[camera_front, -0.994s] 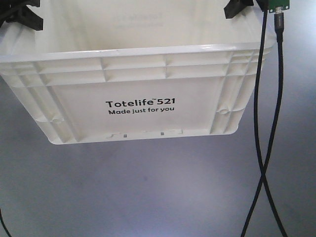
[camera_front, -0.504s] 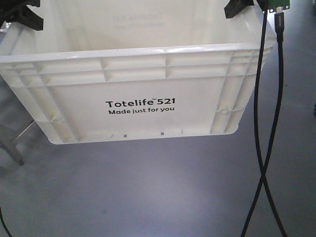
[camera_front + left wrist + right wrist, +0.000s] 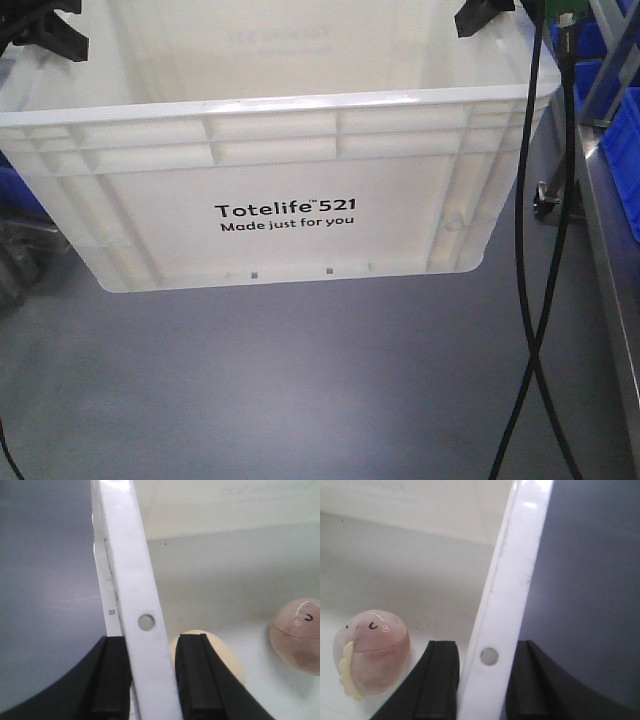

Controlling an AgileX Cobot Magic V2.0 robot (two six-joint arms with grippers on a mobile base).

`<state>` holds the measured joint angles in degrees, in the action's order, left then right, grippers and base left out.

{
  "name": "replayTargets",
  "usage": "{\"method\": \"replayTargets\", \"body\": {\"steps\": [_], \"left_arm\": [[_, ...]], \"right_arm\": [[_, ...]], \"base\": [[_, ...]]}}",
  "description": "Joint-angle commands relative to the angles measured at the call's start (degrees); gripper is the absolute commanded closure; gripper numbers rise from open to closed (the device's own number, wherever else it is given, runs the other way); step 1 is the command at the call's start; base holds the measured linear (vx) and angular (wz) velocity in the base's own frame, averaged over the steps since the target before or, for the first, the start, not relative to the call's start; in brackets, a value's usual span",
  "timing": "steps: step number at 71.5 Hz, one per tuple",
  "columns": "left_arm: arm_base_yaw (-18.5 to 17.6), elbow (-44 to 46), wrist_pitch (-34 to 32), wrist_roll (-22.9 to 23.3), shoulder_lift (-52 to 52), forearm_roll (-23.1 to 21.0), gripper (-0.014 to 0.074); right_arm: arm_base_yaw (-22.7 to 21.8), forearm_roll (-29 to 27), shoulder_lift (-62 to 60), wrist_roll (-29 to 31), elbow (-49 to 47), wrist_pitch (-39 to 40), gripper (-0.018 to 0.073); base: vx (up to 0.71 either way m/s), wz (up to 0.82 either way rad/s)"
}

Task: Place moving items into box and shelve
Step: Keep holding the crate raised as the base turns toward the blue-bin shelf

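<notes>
The white Totelife box [image 3: 290,190] hangs above the grey floor, held by both arms. My left gripper [image 3: 45,30] is shut on the box's left rim [image 3: 137,595], one finger inside and one outside. My right gripper [image 3: 485,15] is shut on the right rim [image 3: 512,590] the same way. Inside the box lie a pink plush toy with a stitched face, seen in the left wrist view [image 3: 298,635] and the right wrist view [image 3: 370,652], and a cream rounded item [image 3: 220,655] partly hidden behind a left finger.
Blue bins on a metal shelf frame [image 3: 610,90] stand at the right, with a caster wheel [image 3: 547,203] on the floor. Another blue object [image 3: 20,190] and grey frame parts are at the left. Black cables [image 3: 535,300] hang down the right side.
The box stays fixed in the view while the background shifts: plain grey floor before, now blue bins and shelf framing come in at right and left. Both grips are unchanged.
</notes>
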<state>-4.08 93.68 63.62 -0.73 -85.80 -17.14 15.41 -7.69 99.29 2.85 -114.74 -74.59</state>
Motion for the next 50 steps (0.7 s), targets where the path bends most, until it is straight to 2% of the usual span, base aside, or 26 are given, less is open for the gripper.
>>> {"method": "replayTargets", "body": {"steps": [1, 50], "left_arm": [[-1.45, 2.74, -7.07, -0.54, 2.93, -12.09, 0.0613], [-1.45, 2.74, -7.08, -0.54, 2.93, -12.14, 0.0613]], "right_arm": [[1.41, -9.43, -3.76, 2.04, -2.54, 4.30, 0.0570], [1.41, -9.37, -3.76, 2.04, -2.54, 4.22, 0.0570]], "base": [[0.34, -0.36], [0.37, -0.30]]}}
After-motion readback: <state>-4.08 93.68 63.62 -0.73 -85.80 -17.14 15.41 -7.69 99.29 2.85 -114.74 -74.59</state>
